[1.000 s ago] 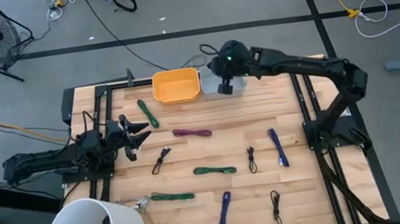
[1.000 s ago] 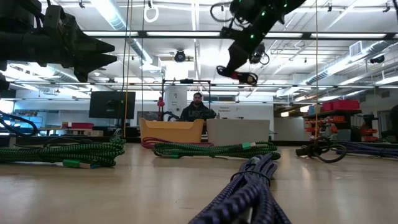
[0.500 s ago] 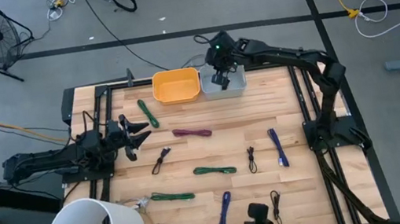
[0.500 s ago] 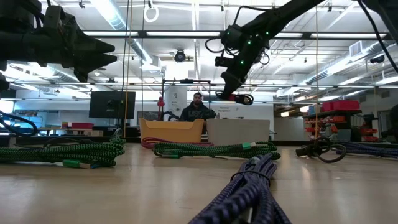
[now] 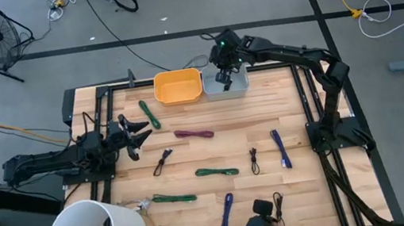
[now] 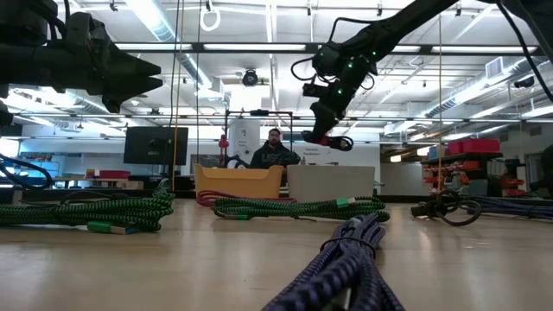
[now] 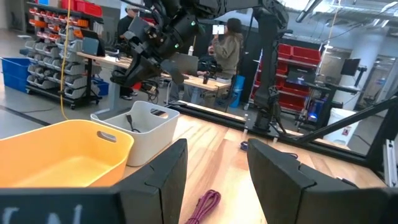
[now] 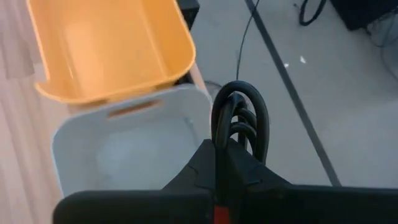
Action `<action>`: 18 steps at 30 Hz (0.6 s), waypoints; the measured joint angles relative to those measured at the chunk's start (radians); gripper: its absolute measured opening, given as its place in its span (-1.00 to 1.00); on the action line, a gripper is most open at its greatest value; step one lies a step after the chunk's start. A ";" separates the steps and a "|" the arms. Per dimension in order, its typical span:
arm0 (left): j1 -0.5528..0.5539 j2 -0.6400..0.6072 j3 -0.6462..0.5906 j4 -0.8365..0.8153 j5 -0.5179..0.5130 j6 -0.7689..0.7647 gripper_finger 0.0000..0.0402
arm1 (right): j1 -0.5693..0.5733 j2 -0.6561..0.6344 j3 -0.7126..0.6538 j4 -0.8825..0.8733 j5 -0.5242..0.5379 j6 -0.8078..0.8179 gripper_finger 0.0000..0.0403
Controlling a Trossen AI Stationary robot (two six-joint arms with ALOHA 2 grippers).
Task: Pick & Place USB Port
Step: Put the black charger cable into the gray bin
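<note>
Right gripper (image 5: pixel 225 77) shifted over grey bin (image 5: pixel 235 88), jaws clenched on black cable (image 8: pixel 239 121), left jaws part open

You are looking at a black coiled USB cable (image 8: pixel 239 121), hanging looped over the grey bin (image 8: pixel 81 144). More bundled cables, green (image 5: pixel 217 172), purple (image 5: pixel 194 134), blue (image 5: pixel 280 148), are lying scattered across the wooden table (image 5: pixel 288 100).
</note>
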 joint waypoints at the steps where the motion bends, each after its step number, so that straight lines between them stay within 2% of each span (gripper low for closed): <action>1: 0.000 0.000 0.000 0.000 0.000 0.000 -0.13 | 0.000 0.000 -0.004 -0.001 0.015 0.000 -0.98; 3: 0.000 0.000 0.000 0.000 0.000 -0.003 -0.13 | 0.000 0.000 -0.013 0.011 0.045 -0.002 -0.94; 6: 0.000 0.000 0.000 0.000 0.000 -0.003 -0.13 | 0.000 0.001 -0.024 0.016 0.073 0.008 -0.78; 12: 0.000 0.000 0.000 0.000 0.000 -0.002 -0.13 | 0.001 0.000 -0.024 0.026 0.066 0.026 -0.43; 18: 0.000 0.000 0.000 0.000 0.000 -0.002 -0.13 | 0.001 0.000 -0.024 0.029 0.067 0.029 -0.24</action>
